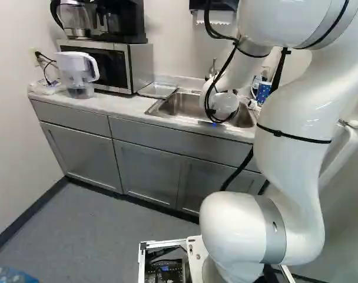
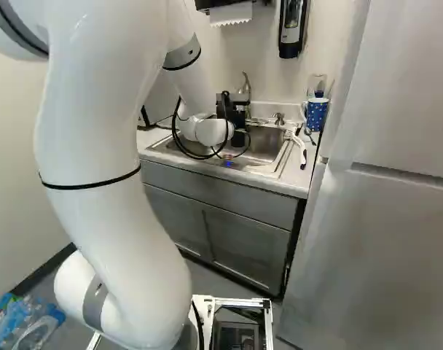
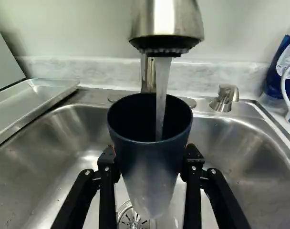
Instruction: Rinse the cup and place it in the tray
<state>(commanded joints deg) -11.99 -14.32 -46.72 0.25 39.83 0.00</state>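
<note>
Two fingers of the gripper (image 2: pixel 240 137) are clamped on the blue tumbler (image 3: pixel 152 164), bearing on its wall at 9 and 3 o'clock. Clock positions are taken from the tumbler, with 12 o'clock directly ahead of the gripper.

The tumbler is held mouth up over the sink (image 3: pixel 49 157), above the strainer (image 3: pixel 134 220). The faucet head (image 3: pixel 166 26) is above the mouth at 12 o'clock; its water stream (image 3: pixel 162 86) enters the tumbler.

The metal tray (image 3: pixel 30 100) is on the counter (image 1: pixel 123 105) at 10 o'clock, beside the sink. A short metal spout (image 3: pixel 224 98) is mounted on the sink's rim at 1 o'clock.

A blue bottle (image 3: pixel 274 78) is located at 2 o'clock, behind the white-dotted mug (image 2: pixel 316 115). The bottle carries a white label (image 3: pixel 289 56) with small dark print, too small to read.
</note>
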